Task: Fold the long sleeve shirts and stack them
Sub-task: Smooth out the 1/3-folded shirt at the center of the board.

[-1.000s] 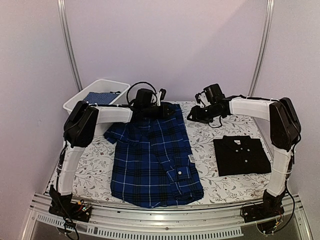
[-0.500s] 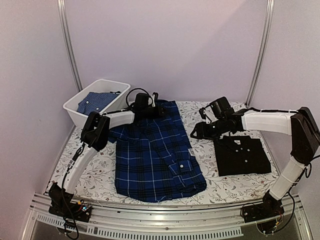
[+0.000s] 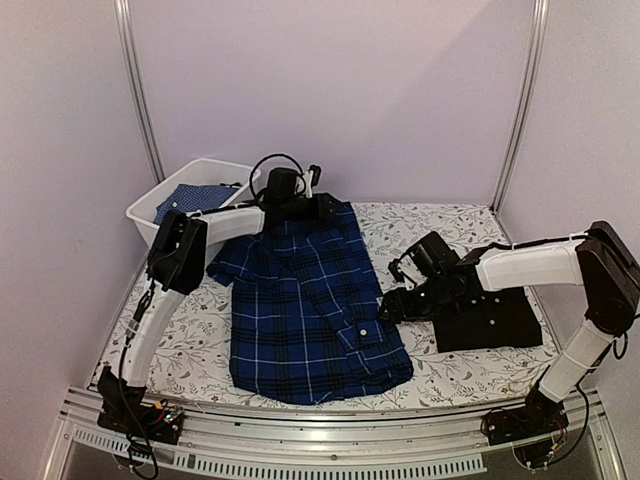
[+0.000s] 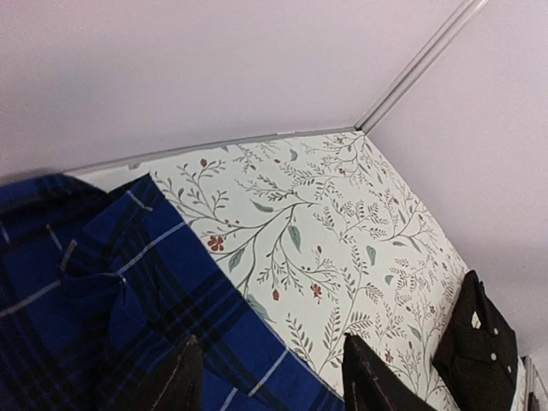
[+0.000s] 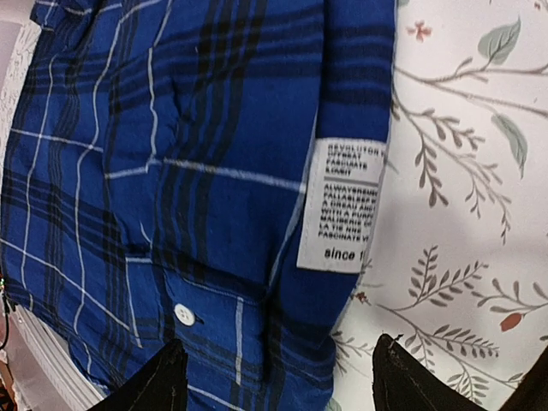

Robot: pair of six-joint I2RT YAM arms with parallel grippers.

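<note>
**Q:** Where do things stand, and what are your hands doing?

**Me:** The plaid shirt [image 3: 305, 300] lies flat on the table [image 3: 190, 330], left of centre, with one sleeve folded in across its front. The black shirt [image 3: 490, 310] sits folded to its right, close by but not touching. My left gripper [image 3: 318, 205] is at the plaid shirt's far edge, by the collar. Its jaws are spread wide with nothing between them. My right gripper [image 3: 392, 305] is low at the shirt's right edge, also spread wide and empty. From that wrist I see a white label [image 5: 342, 201] right under it.

**Q:** What could go wrong from here?

**Me:** My guess is a bad pinch. If my right jaws close on the top layer alone, the lift would pull the folded sleeve open instead of carrying the side over. If the two hands move unevenly, the cloth could skew or bunch. My right arm also passes over a corner of the black shirt. A low sweep could drag it out of its fold. I can't tell whether either gripper touches cloth yet.

**Q:** And the bin?

**Me:** The white bin [image 3: 150, 225] stands at the far-left corner. It holds a blue patterned cloth [image 3: 195, 195], bunched loosely. I can't tell what garment it is.
</note>
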